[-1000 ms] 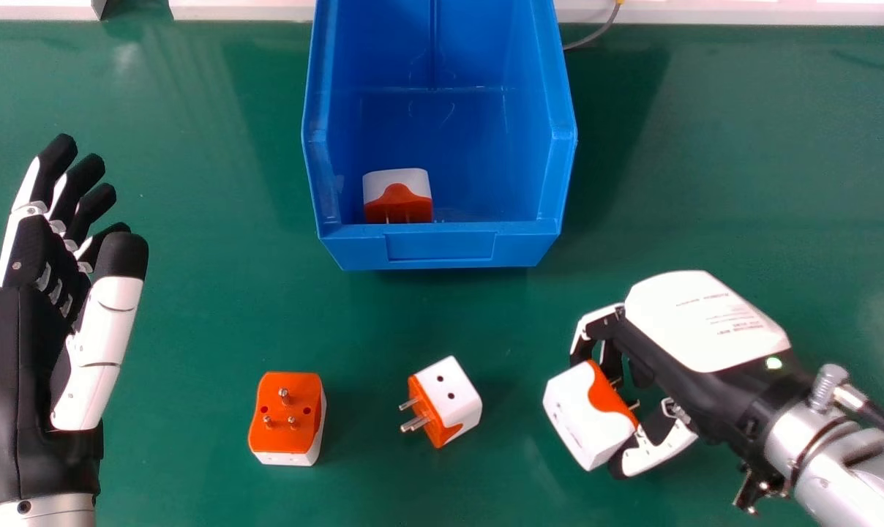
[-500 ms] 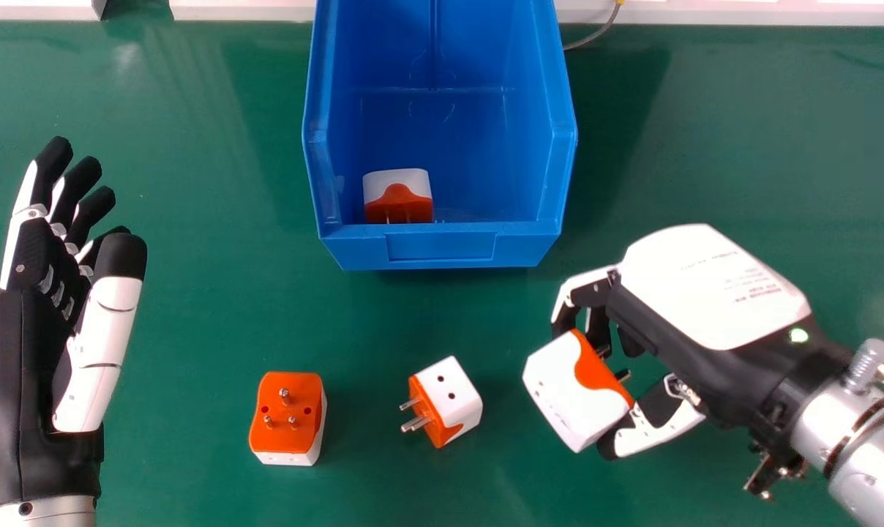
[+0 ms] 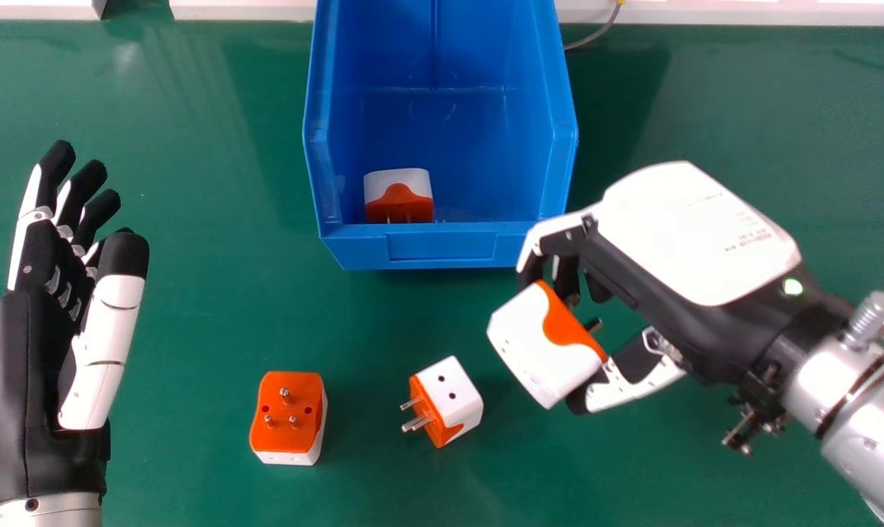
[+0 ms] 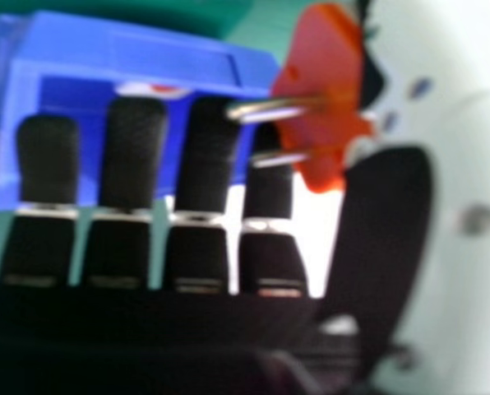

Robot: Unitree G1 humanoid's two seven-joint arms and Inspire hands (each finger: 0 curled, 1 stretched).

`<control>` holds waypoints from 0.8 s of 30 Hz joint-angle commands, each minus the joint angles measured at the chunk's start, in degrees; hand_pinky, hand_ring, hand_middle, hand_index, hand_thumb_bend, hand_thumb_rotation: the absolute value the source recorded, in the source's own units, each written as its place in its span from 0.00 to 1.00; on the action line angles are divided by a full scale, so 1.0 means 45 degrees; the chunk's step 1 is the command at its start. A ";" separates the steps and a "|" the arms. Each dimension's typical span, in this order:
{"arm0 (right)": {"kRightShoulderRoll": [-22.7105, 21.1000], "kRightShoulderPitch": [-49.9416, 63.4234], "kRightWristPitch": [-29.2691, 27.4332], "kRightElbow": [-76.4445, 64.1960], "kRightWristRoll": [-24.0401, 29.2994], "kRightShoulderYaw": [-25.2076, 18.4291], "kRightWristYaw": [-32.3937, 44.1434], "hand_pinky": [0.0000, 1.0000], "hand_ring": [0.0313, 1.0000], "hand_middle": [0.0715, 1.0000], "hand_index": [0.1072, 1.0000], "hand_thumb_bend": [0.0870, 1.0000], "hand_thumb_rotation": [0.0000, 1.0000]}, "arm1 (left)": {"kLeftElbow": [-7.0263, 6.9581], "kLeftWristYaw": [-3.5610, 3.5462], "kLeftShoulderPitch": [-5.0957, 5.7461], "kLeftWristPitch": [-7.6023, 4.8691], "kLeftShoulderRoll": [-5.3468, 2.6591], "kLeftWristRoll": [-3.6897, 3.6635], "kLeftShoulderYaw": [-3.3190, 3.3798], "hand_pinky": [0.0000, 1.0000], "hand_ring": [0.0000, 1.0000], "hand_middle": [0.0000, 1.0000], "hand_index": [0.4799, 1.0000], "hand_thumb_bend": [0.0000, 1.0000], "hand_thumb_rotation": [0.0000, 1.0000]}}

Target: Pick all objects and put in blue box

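Orange-and-white plug adapter (image 3: 533, 344) pinched in my right hand (image 3: 694, 241), I have it just outside the blue box (image 3: 442, 249); crossing too low could snag it on the front rim (image 3: 442, 229) and twist it loose. My left hand (image 3: 39, 329) is open, at the head view's left.

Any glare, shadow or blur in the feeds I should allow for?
Head view: mostly crisp, soft shadows beside the blue box, a faint pale sheen on the green table, slight softness on the right robot hand. Right hand view: blurred throughout, adapter prongs smeared, right side washed out pale.
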 commanded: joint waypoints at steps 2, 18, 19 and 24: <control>0.0285 -0.0792 -0.0259 -0.0051 0.0192 0.0146 -0.0137 0.34 0.37 0.40 0.44 0.46 0.00 | -0.0177 0.0017 -0.0023 -0.0222 0.0046 -0.0095 0.0061 0.85 0.90 0.93 0.91 0.69 0.79; 0.1396 -0.3426 -0.0265 0.1040 -0.0085 0.0889 -0.0173 0.31 0.37 0.38 0.45 0.46 0.00 | -0.0196 0.0223 -0.0053 -0.0257 -0.0116 0.0115 -0.0081 0.82 0.88 0.91 0.86 0.69 0.77; 0.1442 -0.3655 -0.0225 0.1143 -0.0154 0.0959 -0.0132 0.31 0.37 0.38 0.45 0.46 0.00 | -0.0196 0.0232 -0.0042 -0.0256 -0.0115 0.0148 -0.0091 0.82 0.88 0.91 0.86 0.69 0.77; 0.1726 -0.4518 -0.0465 0.1983 -0.0417 0.1202 -0.0723 0.29 0.35 0.38 0.45 0.46 0.00 | -0.0229 0.0198 -0.0024 -0.0211 -0.0156 0.0095 -0.0136 0.81 0.87 0.90 0.84 0.67 0.76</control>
